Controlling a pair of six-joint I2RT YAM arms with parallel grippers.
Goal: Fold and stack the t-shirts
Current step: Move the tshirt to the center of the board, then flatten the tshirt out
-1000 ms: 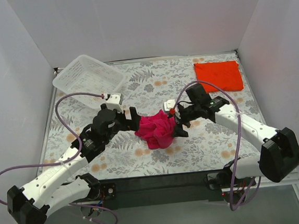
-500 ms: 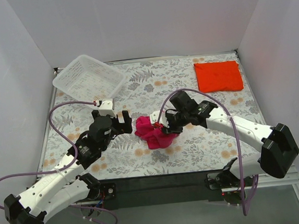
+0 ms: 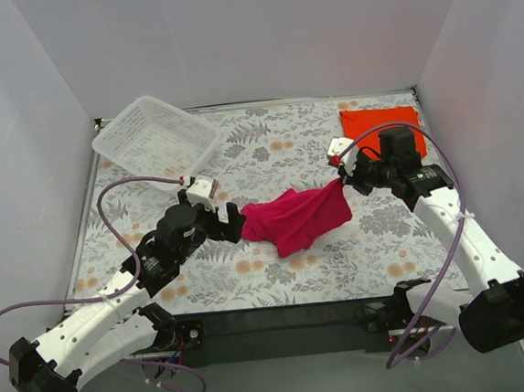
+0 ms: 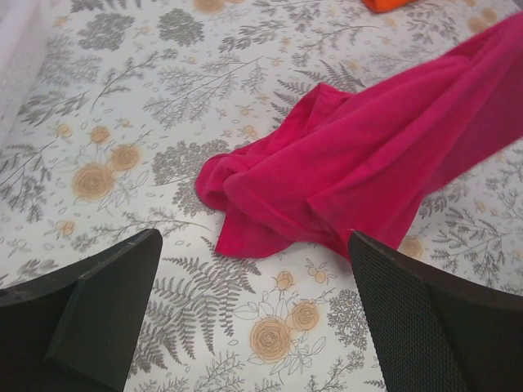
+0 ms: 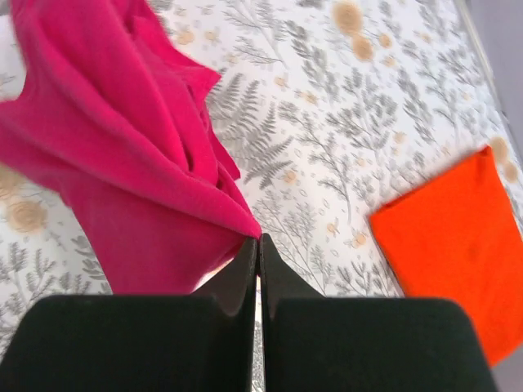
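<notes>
The right gripper [image 3: 342,182] pinches the magenta-pink t-shirt [image 3: 296,218] by an edge; the left gripper [image 3: 238,224] is spread beside it. That shirt and the folded orange-red t-shirt [image 3: 370,120] lie outside the white mesh basket [image 3: 143,99].

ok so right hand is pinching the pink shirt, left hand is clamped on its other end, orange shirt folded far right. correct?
Not quite: the left hand is open, not clamped. The left wrist view shows it spread wide, with the pink shirt lying ahead of it ungripped. The rest is right: the right hand is pinching the shirt, and the orange shirt is folded far right.
</notes>
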